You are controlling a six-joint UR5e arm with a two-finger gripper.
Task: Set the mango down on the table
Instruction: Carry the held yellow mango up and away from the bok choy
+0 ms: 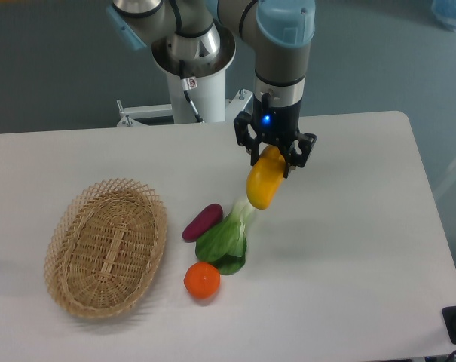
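Mango (pixel 264 183) clamped in hand (pixel 273 160).

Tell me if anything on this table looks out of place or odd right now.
Nothing looks spilled or damaged. The hand holds the mango by its top end, hanging above the table. The basket is empty, while the eggplant, leafy green and orange lie beside it.

Yellow-orange mango (pixel 264 182); white table (pixel 348 264); tan woven basket (pixel 107 247); purple eggplant (pixel 202 222); green leafy vegetable (pixel 226 241); orange fruit (pixel 202 280).
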